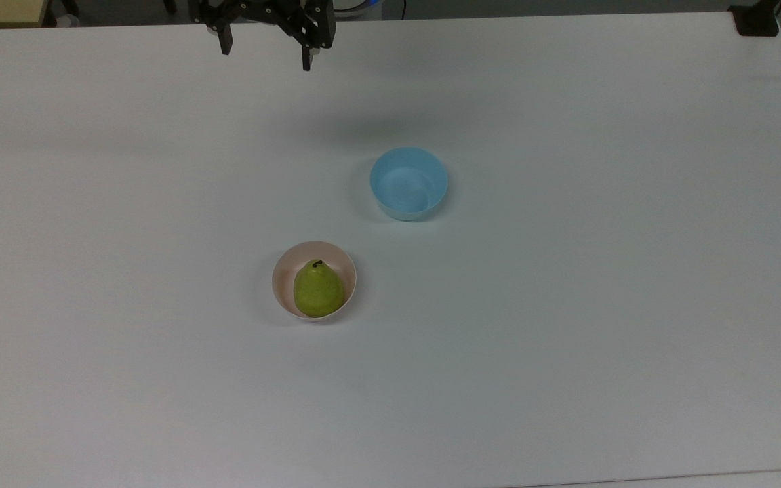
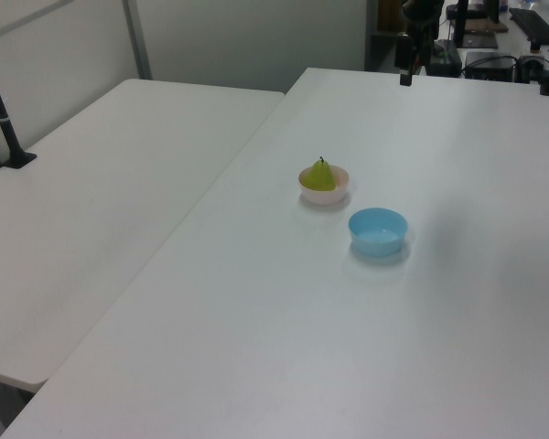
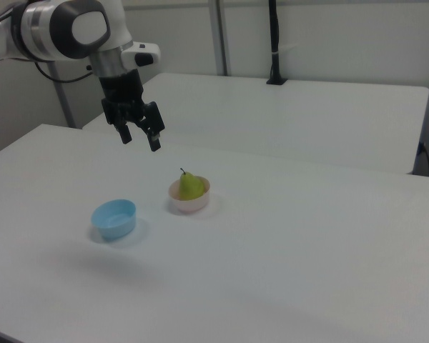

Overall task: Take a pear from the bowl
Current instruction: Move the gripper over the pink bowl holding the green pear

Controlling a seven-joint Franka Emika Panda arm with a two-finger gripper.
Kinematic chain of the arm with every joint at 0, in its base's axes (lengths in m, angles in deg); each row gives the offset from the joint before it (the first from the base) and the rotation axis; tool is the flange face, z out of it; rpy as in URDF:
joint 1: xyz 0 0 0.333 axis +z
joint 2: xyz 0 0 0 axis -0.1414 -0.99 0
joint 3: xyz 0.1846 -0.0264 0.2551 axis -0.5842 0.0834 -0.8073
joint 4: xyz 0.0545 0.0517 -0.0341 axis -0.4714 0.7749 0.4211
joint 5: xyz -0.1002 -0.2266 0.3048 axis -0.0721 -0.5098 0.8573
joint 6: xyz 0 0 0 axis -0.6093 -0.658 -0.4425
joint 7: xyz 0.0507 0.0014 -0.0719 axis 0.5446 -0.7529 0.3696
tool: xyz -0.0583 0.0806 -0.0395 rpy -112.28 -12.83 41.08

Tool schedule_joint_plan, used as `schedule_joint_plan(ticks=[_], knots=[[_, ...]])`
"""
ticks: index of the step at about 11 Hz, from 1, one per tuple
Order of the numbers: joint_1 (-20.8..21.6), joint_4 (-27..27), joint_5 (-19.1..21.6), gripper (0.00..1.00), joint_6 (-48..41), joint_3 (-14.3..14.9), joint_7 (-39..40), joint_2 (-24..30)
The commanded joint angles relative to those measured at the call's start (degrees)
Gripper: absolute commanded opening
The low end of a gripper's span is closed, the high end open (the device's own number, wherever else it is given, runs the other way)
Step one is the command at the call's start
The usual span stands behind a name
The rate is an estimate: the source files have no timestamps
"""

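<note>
A yellow-green pear (image 1: 318,288) with a short dark stem stands upright in the small pale pink bowl (image 1: 283,279) near the table's middle; they also appear as pear (image 2: 320,175) in bowl (image 2: 334,195) and pear (image 3: 191,185) in bowl (image 3: 190,205). My gripper (image 1: 266,59) hangs open and empty at the top view's upper edge, far from the bowl. In the right view the gripper (image 3: 140,141) is high above the table, up and left of the pear. In the left view one of its fingers (image 2: 405,77) shows at the far end.
An empty light blue bowl (image 1: 409,183) sits up and right of the pink bowl in the top view. A second white table (image 2: 91,210) adjoins on the left view's left. A black clamp (image 1: 756,20) sits at the top view's upper right corner.
</note>
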Motion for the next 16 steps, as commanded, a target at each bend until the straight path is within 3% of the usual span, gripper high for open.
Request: schedule_joint_plan(ticks=[1,7,9,12,16], knots=[[0.79,1.09,1.04,1.0,0.38,1.03,1.85,0.77],[0.62,0.74,1.21,1.0,3.0,1.03,5.18,-0.72],[0.35,0.48,3.05,1.0,6.52,1.03,7.46,-2.39],[0.44,-3.55,3.59,1.0,11.79,1.03,10.64,-10.01],[0.61,-3.83,3.15,1.0,24.78,0.95,11.95,-18.1]])
